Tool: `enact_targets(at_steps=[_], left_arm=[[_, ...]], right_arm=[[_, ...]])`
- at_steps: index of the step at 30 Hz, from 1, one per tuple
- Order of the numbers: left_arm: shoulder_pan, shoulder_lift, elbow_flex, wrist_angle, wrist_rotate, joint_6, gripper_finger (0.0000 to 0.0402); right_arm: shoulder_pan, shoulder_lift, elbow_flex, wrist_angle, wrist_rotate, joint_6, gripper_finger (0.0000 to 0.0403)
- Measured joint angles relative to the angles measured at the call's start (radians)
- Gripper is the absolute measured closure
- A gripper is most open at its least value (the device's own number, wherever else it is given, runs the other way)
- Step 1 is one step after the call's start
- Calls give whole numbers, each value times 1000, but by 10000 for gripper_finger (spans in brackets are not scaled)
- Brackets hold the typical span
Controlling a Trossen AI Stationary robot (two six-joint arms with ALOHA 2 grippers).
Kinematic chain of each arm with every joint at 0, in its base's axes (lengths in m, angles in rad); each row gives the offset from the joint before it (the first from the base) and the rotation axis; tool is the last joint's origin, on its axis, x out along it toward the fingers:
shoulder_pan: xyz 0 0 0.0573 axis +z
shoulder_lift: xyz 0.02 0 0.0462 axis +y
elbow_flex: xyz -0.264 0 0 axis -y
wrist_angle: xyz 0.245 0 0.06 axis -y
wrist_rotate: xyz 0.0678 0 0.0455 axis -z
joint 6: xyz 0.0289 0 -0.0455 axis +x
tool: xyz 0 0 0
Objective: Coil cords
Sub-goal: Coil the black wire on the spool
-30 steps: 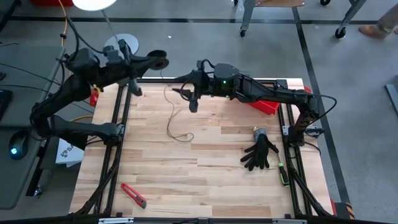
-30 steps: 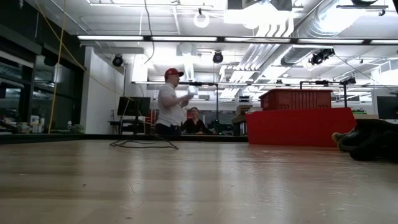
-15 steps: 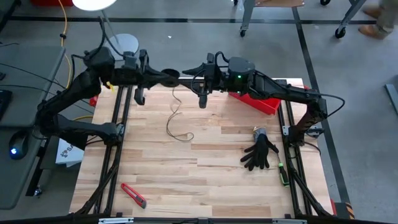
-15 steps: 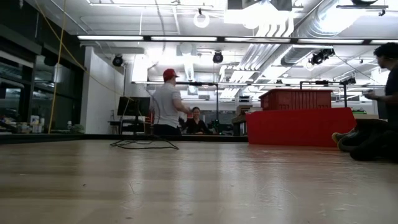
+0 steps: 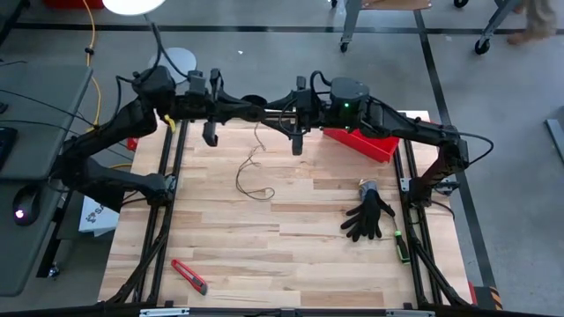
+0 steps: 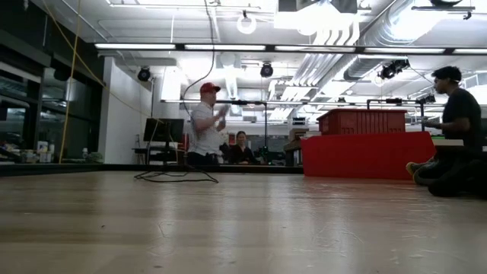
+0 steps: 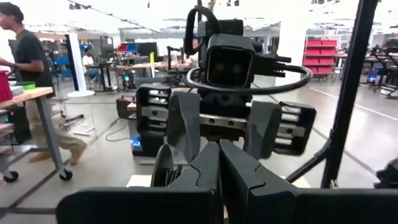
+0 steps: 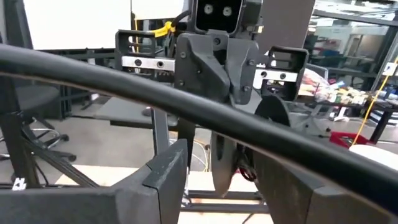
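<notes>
Above the table's (image 5: 291, 264) far edge, the clenched left gripper (image 5: 261, 112) grips the spool (image 8: 225, 167); the right gripper (image 5: 284, 119) gapes around it. The cord (image 5: 249, 167) hangs limp, light: pinch near the spool.

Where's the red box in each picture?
High view: red box at the table's far right edge.
Low view: right of the middle, far back.
Left wrist view: not in it.
Right wrist view: not in it.
Shared landmark: black glove, also at the low view's right.
</notes>
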Motion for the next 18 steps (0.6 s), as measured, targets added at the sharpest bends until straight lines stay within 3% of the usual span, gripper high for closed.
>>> enact_targets(at_steps=[8,13,18], left_arm=[[-34,31,0,53,-38,1,401],[-38,38,0,78,-38,14,401],[-38,38,0,85,-37,5,401]], right_arm=[[-1,0,0,-21,-2,26,236],[0,-1,0,-17,6,20,299],[0,-1,0,-16,7,13,390]])
